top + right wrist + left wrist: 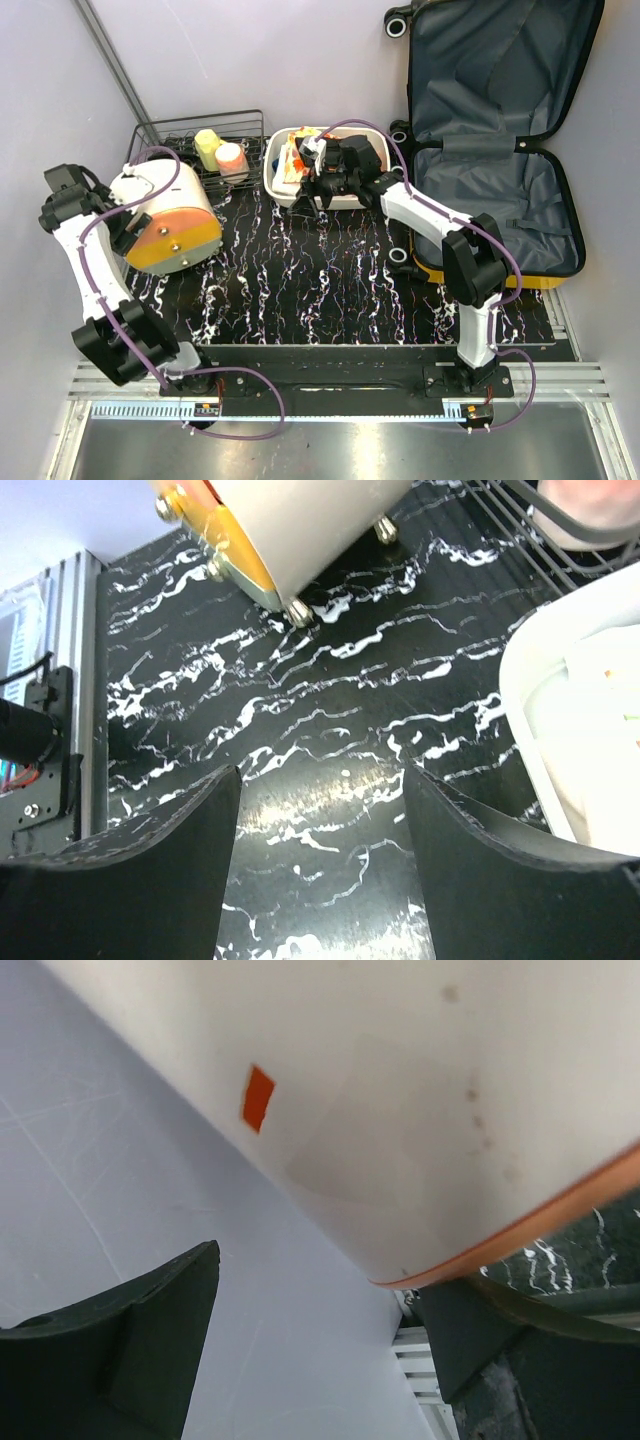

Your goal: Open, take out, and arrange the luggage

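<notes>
The luggage point(495, 195) lies open at the right of the table. Its lid leans up against the back wall, its dark grey lining faces up, and a yellow shell edge shows along the near side. My right gripper point(306, 196) is open and empty, well above the black marbled table just in front of a white tray point(275, 180). In the right wrist view the gripper point(320, 820) has only table between its fingers. My left gripper point(122, 228) is open beside a cream-and-orange round container point(165, 215). In the left wrist view the gripper point(320, 1330) has that container point(420, 1110) close above its fingers.
A black wire basket point(170, 135) at the back left holds a yellow cup point(207, 148) and a pink cup point(231, 160). The tray holds mixed small items and shows at the right of the right wrist view point(545, 695). The walls stand close on the left, back and right.
</notes>
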Robot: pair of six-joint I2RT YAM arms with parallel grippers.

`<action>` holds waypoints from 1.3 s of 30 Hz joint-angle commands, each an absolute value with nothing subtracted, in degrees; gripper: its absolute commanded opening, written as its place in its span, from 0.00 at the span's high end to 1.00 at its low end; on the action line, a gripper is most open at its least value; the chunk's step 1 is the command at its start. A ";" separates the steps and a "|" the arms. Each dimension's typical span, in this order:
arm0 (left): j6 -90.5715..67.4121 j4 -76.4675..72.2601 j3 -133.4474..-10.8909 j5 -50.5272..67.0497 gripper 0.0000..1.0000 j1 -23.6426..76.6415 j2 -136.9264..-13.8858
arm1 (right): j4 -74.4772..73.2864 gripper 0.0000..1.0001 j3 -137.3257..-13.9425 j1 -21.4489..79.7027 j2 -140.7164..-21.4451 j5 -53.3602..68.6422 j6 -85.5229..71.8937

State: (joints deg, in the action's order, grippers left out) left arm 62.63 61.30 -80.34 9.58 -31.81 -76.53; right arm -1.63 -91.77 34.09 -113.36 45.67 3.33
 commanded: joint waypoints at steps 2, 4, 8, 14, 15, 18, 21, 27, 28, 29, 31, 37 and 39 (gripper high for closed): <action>61.71 50.01 -86.30 11.95 0.17 -33.84 -81.12 | -7.37 0.25 -92.46 32.35 -108.72 43.86 11.33; 59.26 49.31 -87.97 13.62 0.17 -33.84 -82.70 | -10.80 0.25 -93.34 31.91 -109.25 41.67 15.02; 54.76 49.04 -90.44 15.38 0.17 -33.92 -85.95 | -18.00 0.25 -96.41 30.59 -111.61 38.16 20.64; 50.28 47.11 -90.70 14.94 0.15 -33.84 -88.15 | -23.55 0.28 -100.28 29.45 -115.66 32.62 28.82; 49.75 47.02 -90.88 15.03 0.15 -33.92 -88.42 | -23.90 0.28 -100.98 29.36 -116.71 32.09 30.48; 46.76 47.02 -91.14 15.38 0.14 -33.84 -89.47 | -25.05 0.30 -102.74 29.09 -118.90 29.89 32.34; 43.52 47.02 -90.97 15.64 0.13 -33.84 -89.91 | -25.84 0.31 -104.23 28.92 -120.58 29.00 33.48; 36.48 48.60 -93.07 14.86 0.11 -33.84 -92.02 | -26.37 0.32 -105.55 28.83 -123.31 27.95 36.38; 36.30 49.30 -93.25 14.33 0.11 -33.92 -92.02 | -26.37 0.32 -105.82 29.00 -123.66 27.60 36.73; 36.39 51.31 -93.60 13.72 0.10 -33.84 -91.67 | -26.37 0.33 -106.86 28.83 -124.53 26.99 37.00; 36.91 54.48 -94.04 11.70 0.07 -33.84 -90.88 | -26.37 0.34 -107.84 28.92 -125.07 26.63 38.14; 35.95 67.93 -94.40 14.76 0.08 -37.09 -87.64 | -27.33 0.36 -112.05 28.92 -126.21 26.11 40.16; 34.99 70.13 -94.04 16.78 0.08 -38.58 -86.40 | -28.47 0.36 -114.69 28.92 -127.79 25.93 41.83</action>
